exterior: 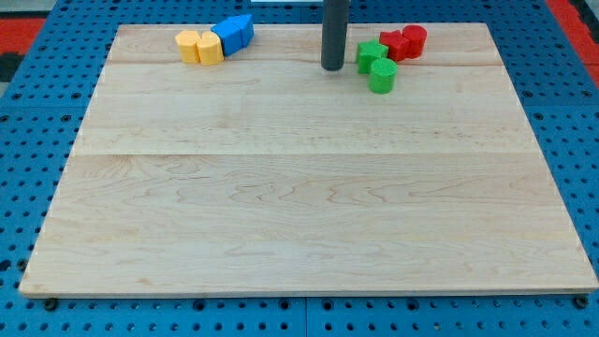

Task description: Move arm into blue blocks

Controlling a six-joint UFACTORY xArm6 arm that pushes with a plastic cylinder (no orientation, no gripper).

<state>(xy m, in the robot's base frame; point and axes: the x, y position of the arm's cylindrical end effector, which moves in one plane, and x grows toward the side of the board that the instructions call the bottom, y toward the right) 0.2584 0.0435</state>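
Note:
Two blue blocks (233, 33) sit side by side near the view's top left, their shapes hard to make out. They touch two yellow blocks (200, 46) on their left. My tip (332, 66) rests on the board near the top centre, well to the right of the blue blocks. It stands just left of a green star-like block (371, 54) and apart from it. The rod rises straight up out of the view's top.
A green cylinder (382, 76) lies just below the green star-like block. Two red blocks (404, 42) sit to its right near the top edge. The wooden board (299, 206) lies on a blue pegboard surface (28, 140).

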